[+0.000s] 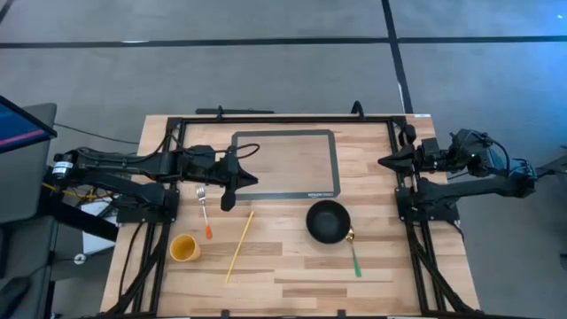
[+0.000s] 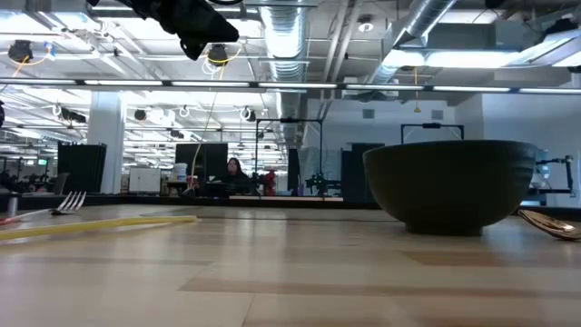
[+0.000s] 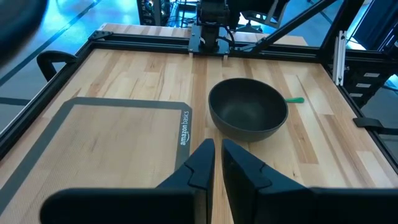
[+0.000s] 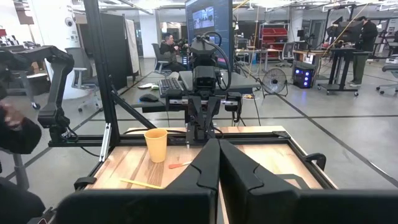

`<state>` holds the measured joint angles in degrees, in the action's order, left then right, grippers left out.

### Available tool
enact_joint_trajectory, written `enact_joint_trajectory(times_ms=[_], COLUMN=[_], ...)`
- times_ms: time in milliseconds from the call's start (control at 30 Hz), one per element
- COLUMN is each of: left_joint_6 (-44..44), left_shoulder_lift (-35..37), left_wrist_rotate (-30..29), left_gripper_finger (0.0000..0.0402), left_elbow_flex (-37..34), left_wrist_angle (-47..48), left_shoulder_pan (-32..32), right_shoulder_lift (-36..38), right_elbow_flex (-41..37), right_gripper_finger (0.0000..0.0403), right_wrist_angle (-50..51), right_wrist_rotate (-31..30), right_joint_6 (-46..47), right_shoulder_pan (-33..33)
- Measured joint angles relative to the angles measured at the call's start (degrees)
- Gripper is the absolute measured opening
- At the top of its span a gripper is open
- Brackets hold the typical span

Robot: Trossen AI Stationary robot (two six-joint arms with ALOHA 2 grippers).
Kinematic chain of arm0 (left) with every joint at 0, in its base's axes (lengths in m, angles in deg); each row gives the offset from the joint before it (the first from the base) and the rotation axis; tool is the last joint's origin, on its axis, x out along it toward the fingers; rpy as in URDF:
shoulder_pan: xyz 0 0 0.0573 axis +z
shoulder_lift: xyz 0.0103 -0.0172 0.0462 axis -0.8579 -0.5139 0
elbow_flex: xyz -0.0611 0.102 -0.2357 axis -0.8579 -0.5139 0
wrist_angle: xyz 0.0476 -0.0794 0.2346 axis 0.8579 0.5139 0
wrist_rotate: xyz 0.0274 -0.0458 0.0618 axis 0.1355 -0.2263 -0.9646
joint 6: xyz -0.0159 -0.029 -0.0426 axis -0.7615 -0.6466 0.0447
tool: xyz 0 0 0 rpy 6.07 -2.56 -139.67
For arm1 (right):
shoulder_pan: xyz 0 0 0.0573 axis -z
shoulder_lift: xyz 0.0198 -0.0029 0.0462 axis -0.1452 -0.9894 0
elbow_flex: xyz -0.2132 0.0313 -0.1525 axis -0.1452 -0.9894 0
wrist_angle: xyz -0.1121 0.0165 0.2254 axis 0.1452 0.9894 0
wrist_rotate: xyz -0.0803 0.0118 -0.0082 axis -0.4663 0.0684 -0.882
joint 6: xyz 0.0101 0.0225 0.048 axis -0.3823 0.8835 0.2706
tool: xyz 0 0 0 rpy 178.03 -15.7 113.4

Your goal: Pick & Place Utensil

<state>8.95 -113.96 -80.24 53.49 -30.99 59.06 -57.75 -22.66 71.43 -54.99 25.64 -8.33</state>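
Left gripper (image 1: 229, 200) hovering with jaws nearly closed, empty, just right of the fork (image 1: 204, 211) on the counter (image 1: 292, 266). Should open wider, shift left, descend squarely over handle.

The only readable text is the brand "amazonbasics", printed in pale letters along one edge of the grey baking mat (image 3: 124, 134) lying on the wooden table (image 3: 323, 155); from above it shows as a small mark at the mat's corner (image 1: 321, 192).
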Motion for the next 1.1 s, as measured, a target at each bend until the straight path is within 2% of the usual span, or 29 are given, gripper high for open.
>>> enact_joint_trajectory(times_ms=[433,700,867,1000,1100], left_joint_6=[-3.22,-2.77,-3.21,-4.01,-6.41], left_shoulder_lift=[2.58,14.17,20.69,25.02,27.72], left_wrist_rotate=[1.61,1.61,1.32,-2.24,-2.99], left_gripper_finger=[0.003,0.003,0.003,0.003,0.003], left_elbow_flex=[-0.96,-6.2,-11.88,-16.68,-19.35], left_wrist_angle=[-0.9,-1.69,-3.8,-4.93,-5.9], left_shoulder_pan=[-0.79,-0.84,-0.84,-0.84,-0.84], right_shoulder_lift=[0.01,-0.01,-0.03,-0.05,-0.14], right_elbow_flex=[0.0,0.0,-0.3,-3.84,-7.33], right_gripper_finger=[0.0,0.0,0.0,0.0,0.0], right_wrist_angle=[0.0,-0.46,-1.34,0.52,-4.08], right_wrist_rotate=[0.01,0.01,0.04,2.23,2.64], right_joint_6=[-0.01,0.06,5.24,5.57,5.56], right_shoulder_pan=[0.01,0.03,0.01,-0.06,-0.06])
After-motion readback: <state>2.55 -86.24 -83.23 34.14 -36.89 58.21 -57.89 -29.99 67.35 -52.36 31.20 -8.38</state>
